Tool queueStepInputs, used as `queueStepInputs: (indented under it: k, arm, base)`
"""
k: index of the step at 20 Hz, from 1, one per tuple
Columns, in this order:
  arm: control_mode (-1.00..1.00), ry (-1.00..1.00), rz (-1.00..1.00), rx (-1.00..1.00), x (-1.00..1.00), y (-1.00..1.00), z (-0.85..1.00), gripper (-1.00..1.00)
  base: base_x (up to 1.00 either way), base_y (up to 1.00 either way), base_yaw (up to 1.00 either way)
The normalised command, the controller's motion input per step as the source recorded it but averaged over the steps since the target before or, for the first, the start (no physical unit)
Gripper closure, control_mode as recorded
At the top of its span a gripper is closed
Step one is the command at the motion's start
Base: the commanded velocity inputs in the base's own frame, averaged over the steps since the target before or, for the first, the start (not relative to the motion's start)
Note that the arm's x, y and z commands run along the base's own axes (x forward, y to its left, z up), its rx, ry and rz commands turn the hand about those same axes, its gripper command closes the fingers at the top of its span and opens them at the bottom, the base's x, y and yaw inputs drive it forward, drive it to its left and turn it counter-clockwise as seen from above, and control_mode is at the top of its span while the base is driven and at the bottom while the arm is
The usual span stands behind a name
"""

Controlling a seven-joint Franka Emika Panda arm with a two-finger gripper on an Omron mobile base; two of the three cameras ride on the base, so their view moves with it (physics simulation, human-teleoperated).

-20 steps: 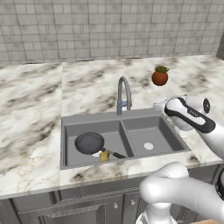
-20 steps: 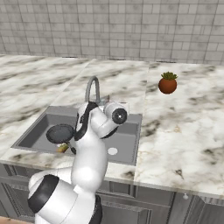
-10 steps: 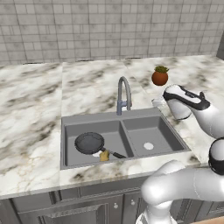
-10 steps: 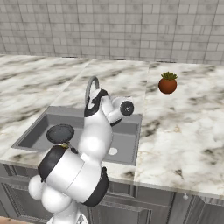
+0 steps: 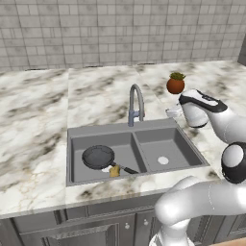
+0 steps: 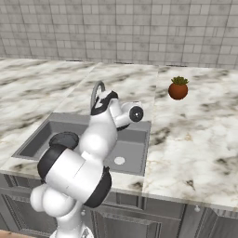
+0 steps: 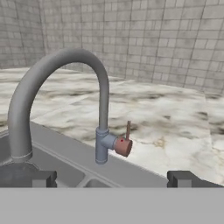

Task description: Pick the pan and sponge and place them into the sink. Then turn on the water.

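Red-orange potted plant (image 5: 175,84) on the marble counter (image 5: 33,120), tiled wall (image 5: 120,29) behind

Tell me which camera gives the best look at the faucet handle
The hand view. The faucet arches large there and its small reddish handle sticks out at the base, in plain sight ahead of the open claw. The left base view shows the faucet small, the handle hard to make out. In the right base view the arm hides most of it.

Marble counter (image 5: 38,120) carries the sink (image 5: 158,138) and potted plant (image 5: 176,83).
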Motion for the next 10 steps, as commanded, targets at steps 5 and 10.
queueStepInputs:
  k: [5,10]
  arm:
    - [-1.00,0.00,0.08,0.00,0.00,0.06,0.00,-1.00]
    - [-1.00,0.00,0.07,0.00,-0.01,0.26,0.00,-1.00]
  base:
    - [0.00,0.00,0.00]
    - [0.00,0.00,0.00]
